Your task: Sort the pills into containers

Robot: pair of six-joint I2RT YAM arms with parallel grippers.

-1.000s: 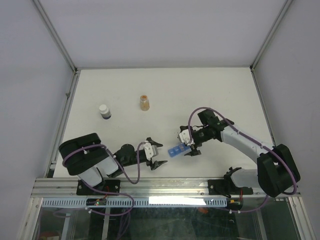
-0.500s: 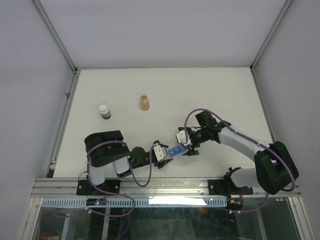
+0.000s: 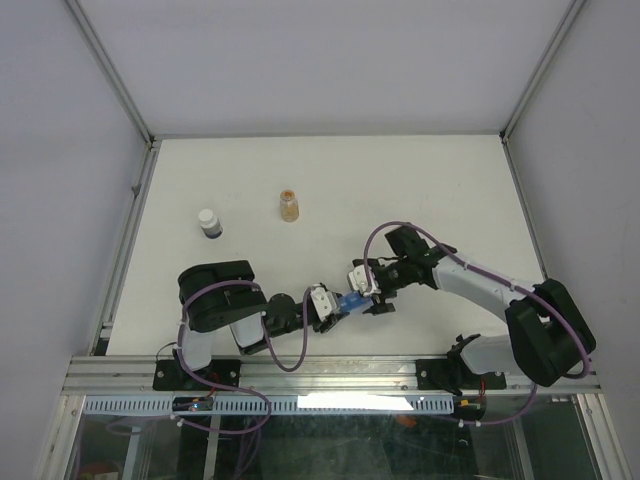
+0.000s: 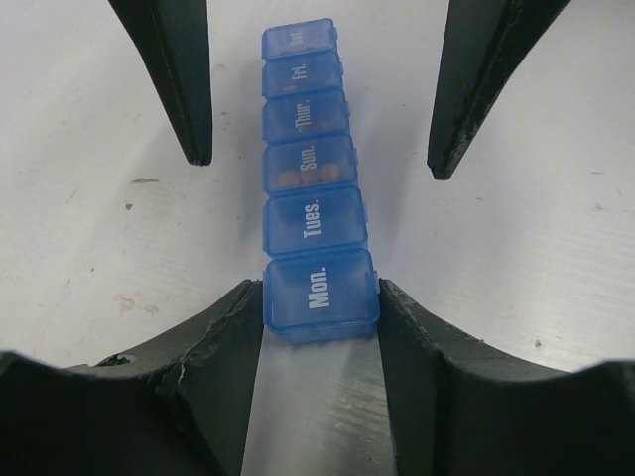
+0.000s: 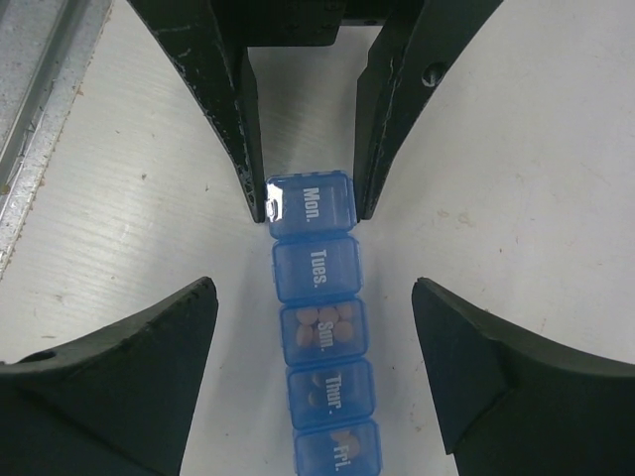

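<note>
The containers are one translucent blue pill-organiser strip [image 3: 350, 303] lying flat on the white table, lids shut and marked with weekdays. Tan pills [image 5: 322, 332] show through the "Sun." lid, and a few more through "Thur." and "Fri.". My left gripper [image 4: 319, 297] is shut on the "Mon." end, one finger pressed against each side. My right gripper [image 5: 316, 293] stands open astride the middle of the strip [image 5: 319, 327], its fingers well clear of both sides. The two grippers face each other along the strip [image 4: 310, 188].
A small amber bottle [image 3: 289, 206] and a white-capped dark bottle [image 3: 209, 222] stand farther back on the left. The metal rail of the table's near edge [image 5: 40, 109] runs close in front of the left gripper.
My left arm has reached right to the strip and its jaws have come in onto the "Mon." end. The right gripper has shifted slightly left, still open over the strip.
</note>
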